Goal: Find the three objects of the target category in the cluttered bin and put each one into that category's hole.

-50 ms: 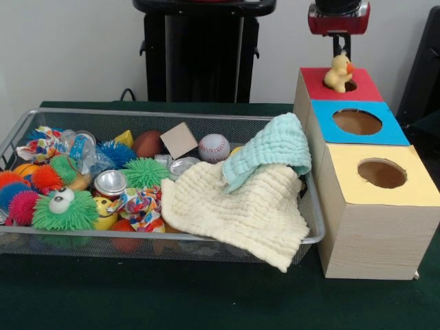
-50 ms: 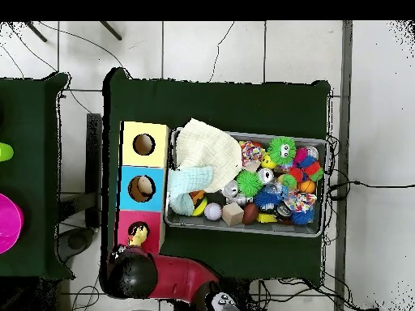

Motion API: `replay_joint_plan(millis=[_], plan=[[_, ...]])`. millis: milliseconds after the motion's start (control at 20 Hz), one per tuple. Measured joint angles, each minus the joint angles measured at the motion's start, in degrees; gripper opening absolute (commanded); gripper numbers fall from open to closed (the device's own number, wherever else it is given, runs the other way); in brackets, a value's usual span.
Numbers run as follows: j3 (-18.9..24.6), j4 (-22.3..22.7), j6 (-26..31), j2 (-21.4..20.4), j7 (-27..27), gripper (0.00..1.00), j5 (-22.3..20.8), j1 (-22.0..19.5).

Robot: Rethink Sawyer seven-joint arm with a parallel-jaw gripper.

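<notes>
1. Green cloth table under everything, pale wall behind, tiled floor around it in the overhead view
2. Wire mesh bin on the left of the front view, crammed with toys
3. Wooden box just beside the bin, topped by three coloured panels in a row, each with a round hole: red panel farthest back, blue panel in the middle, yellow panel nearest the camera
4. Yellow rubber duck with an orange beak, upright on the red panel, sitting at the edge of that panel's hole and partly covering it
5. Gripper directly above the duck, hanging below a red wrist housing; the fingers are closed on the duck
6. Pale yellow cloth draped over the bin's right end and spilling over its front rim; mint green cloth lying across its top
7. Baseball, wooden block, brown ball along the back of the bin
8. Green furry toy with a googly eye, metal can and spiky balls in orange, pink, blue and green filling the left end
</notes>
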Motion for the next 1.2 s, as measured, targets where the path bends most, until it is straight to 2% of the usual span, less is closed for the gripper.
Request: replay_joint_plan(millis=[250,700,1000,1200], plan=[[-2.9,0.0,-0.1,4.2,0.0,0.00,0.0,1.4],[-4.2,0.0,-0.1,6.6,0.0,0.00,0.0,1.4],[-4.6,0.0,0.1,6.2,0.0,0.00,0.3,1.6],[-5.6,0.0,2.9,3.8,0.0,0.00,0.7,2.3]])
